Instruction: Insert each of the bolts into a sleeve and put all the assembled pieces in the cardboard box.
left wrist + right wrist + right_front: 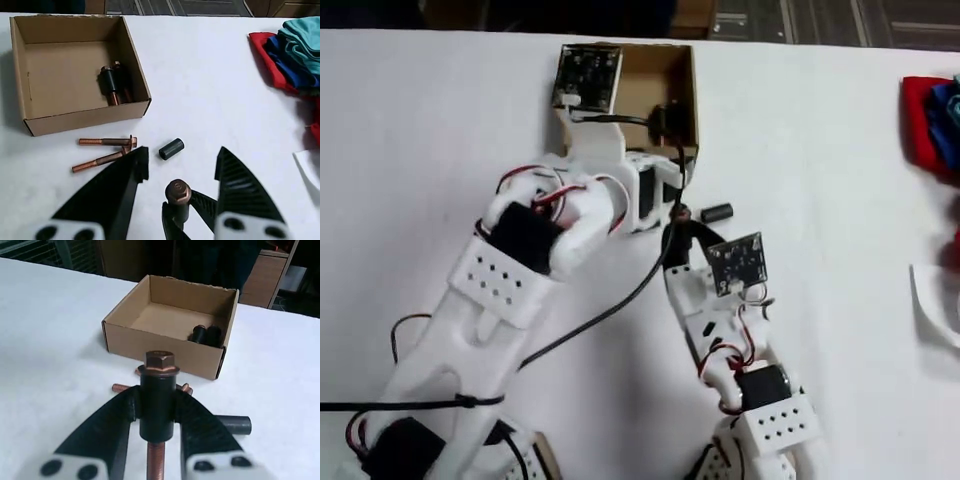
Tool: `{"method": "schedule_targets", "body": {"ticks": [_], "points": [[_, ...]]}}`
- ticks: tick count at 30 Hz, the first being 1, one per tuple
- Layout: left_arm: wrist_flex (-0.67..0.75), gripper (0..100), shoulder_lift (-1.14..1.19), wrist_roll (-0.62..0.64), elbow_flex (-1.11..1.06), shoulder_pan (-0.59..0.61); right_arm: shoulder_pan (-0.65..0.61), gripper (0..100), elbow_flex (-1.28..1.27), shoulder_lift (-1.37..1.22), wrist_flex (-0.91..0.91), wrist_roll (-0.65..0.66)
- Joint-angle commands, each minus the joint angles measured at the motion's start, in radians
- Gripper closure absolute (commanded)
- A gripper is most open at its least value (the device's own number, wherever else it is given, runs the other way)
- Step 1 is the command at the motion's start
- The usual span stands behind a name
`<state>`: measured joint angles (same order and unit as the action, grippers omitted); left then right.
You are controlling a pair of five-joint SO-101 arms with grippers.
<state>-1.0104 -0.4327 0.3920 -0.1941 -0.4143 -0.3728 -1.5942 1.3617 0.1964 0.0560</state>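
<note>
Lying in the cardboard box, two sleeved bolts.

Bright, even light from overhead; white tabletop nearly washed out. Soft short shadows beside the cardboard box. Room behind is dim.

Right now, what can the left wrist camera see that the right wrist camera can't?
Extra in the left wrist view: the pile of red, blue and teal cloths. Extra in the right wrist view: the brown wooden cabinet, and the threaded end of the copper hex-head bolt under the black cylindrical sleeve that the right gripper holds in its jaws. Both: the brown cardboard box, the assembled pieces inside it, one loose black sleeve, and the held bolt's head.
</note>
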Motion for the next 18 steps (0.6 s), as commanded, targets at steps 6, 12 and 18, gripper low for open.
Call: {"method": "schedule_targets", "body": {"ticks": [6,12,18], "points": [[-0.04,77,0.003,-0.025,0.044,0.17,0.058,97.5,0.018,0.022,-0.015,-0.031],[-0.117,77,0.005,-0.302,-0.111,0.485,0.225,97.5,0.25,-0.036,0.143,-0.163],[0.08,77,0.005,-0.345,-0.418,0.647,0.2,97.5,0.825,-0.588,0.272,-0.114]]}}
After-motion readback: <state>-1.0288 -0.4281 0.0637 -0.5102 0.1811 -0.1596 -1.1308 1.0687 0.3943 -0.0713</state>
